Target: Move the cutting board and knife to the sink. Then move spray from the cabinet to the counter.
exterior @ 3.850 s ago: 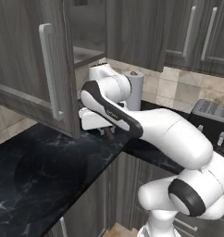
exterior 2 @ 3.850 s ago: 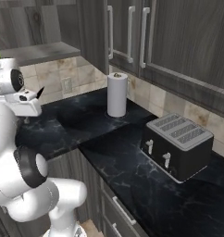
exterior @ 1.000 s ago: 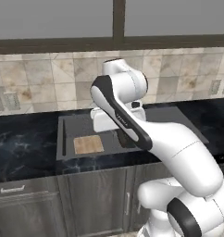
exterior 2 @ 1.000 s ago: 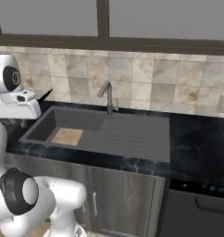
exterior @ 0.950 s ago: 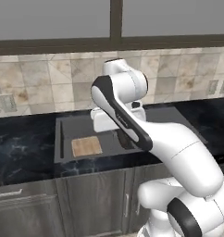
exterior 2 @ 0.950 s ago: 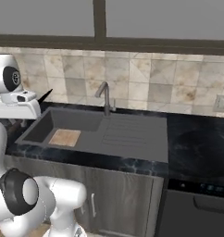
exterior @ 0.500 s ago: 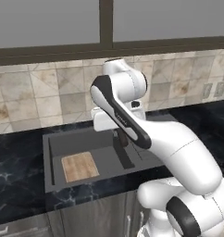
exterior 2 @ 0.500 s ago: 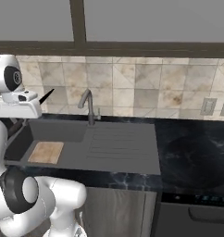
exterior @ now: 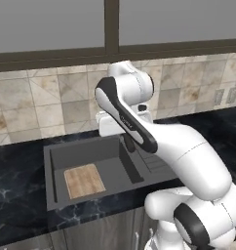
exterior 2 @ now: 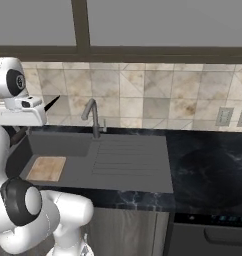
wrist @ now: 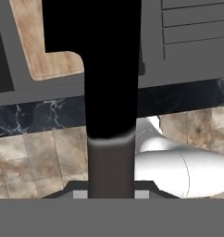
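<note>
The counter (exterior 2: 213,170) is a long black veined worktop running under a tiled wall and a window. Set into it is a dark grey sink (exterior: 81,151), with a ribbed draining area (exterior 2: 130,157) to its right and a curved tap (exterior 2: 92,116) at its far edge. The cutting board (exterior: 84,180) lies flat on the floor of the sink basin, towards its near left part; the right base view shows it there too (exterior 2: 46,168), and the hand view catches part of it (wrist: 37,51) beyond the dark shape in front. The gripper (wrist: 111,192) hangs above the sink, held up over the basin's right side, its jaws drawn close on the knife (wrist: 109,83). The black blade and grey handle run straight up the hand view. In the right base view a thin dark point (exterior 2: 53,102), probably the blade tip, sticks out past the hand towards the wall.
</note>
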